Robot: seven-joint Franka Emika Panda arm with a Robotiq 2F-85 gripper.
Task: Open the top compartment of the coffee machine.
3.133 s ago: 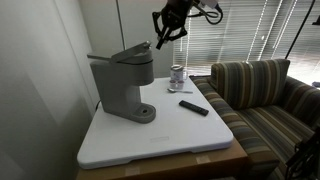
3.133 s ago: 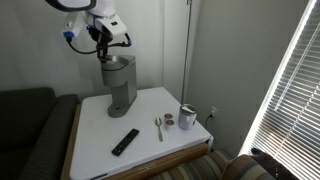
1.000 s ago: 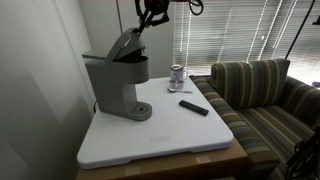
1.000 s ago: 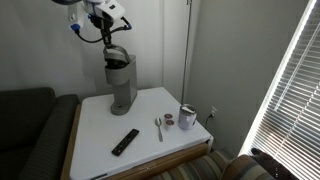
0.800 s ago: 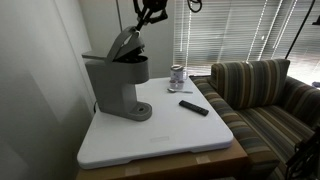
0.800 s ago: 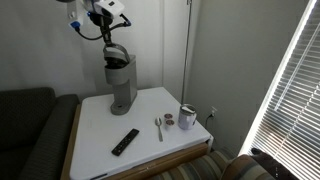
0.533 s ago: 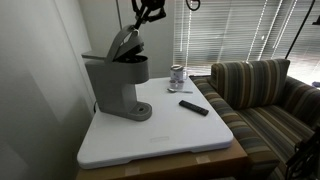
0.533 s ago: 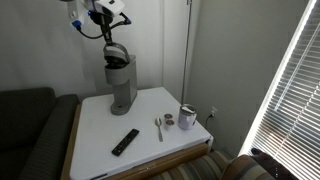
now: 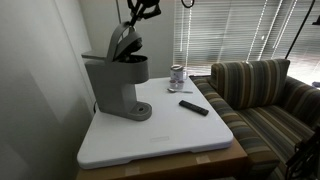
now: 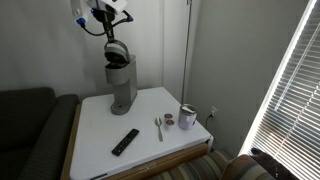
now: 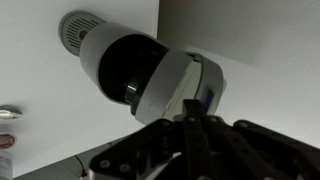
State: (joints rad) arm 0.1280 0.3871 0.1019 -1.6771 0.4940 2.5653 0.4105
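The top compartment (image 9: 125, 42) stands tilted steeply up and back from the head of the coffee machine (image 9: 115, 85), its dark inner side facing forward and the round pod chamber (image 11: 130, 75) open to the wrist view. The machine sits at the back of a white table (image 9: 160, 140), close to the wall, with its round drip base (image 9: 138, 112) flat on the tabletop; in the wrist view the ribbed drip base (image 11: 72, 28) shows beyond the head.

The gripper (image 9: 135, 17) hangs just above the raised edge of the top compartment, the arm reaching in from the top of both exterior views. In the wrist view the gripper (image 11: 192, 128) is a dark blurred mass at the bottom, and the jaws look drawn close together there, but I cannot tell for sure whether they are closed or hold anything.

On the table, well apart from the machine, lie a black remote (image 10: 125, 141), a spoon (image 10: 158, 127) and, near the far corner, a white mug (image 9: 178, 75). A striped sofa (image 9: 260, 90) stands beside the table in an exterior view, with window blinds (image 9: 230, 30) behind it
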